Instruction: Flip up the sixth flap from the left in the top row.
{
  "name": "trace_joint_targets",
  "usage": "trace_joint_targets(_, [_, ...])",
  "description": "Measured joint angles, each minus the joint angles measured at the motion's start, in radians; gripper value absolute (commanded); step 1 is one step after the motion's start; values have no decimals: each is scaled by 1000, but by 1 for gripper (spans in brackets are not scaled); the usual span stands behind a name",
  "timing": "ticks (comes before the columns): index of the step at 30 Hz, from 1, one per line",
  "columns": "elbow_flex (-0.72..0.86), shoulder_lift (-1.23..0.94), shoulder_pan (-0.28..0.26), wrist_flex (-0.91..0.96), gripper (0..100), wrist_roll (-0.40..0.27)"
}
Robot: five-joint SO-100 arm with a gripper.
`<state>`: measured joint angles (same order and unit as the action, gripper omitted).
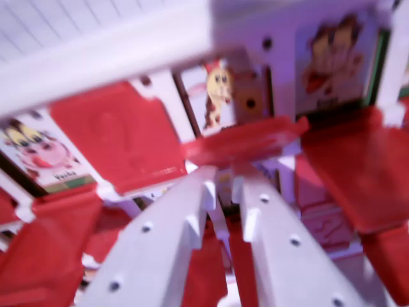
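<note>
**Gripper tips right at a half-lifted red flap**

White slatted surface fills the top left corner, soft and out of focus, and the whole picture is smeared with blur, so fine detail is hard to call.

Nearest the camera, the white gripper rises from the bottom edge, its two fingers converging upward like a narrow wedge. Only a slim dark gap shows between them near the tips, so the pincer looks close to closed, with nothing visibly clamped inside it.

Just at those tips sits a red flap, tilted partway, seen almost edge-on as a red band running across the middle of the view. Whether the fingertips actually touch it I cannot tell through the blur.

Around it, the game board's other red flaps: a big one lying flat at the wrist view's left, another large one at the wrist view's right, and more red along the lower left and lower right corners.

Further back, cartoon face cards show. One with a yellow face stands right behind the tilted flap. A second, brown-haired face card stands upper right. A third, pink-faced with a label strip under it, is at far left.
</note>
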<state>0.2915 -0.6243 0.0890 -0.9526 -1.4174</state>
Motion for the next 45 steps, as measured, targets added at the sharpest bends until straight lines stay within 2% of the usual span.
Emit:
trace_joint_targets(8, [0, 0, 2, 80, 2, -31])
trace_joint_targets(19, [0, 2, 2, 106, 2, -37])
trace_joint_targets(28, [0, -9, -14, -2, 2, -26])
trace_joint_targets(37, [143, -242, -34, -55, 2, -26])
trace_joint_targets(45, [337, -500, -57, -98, 2, -44])
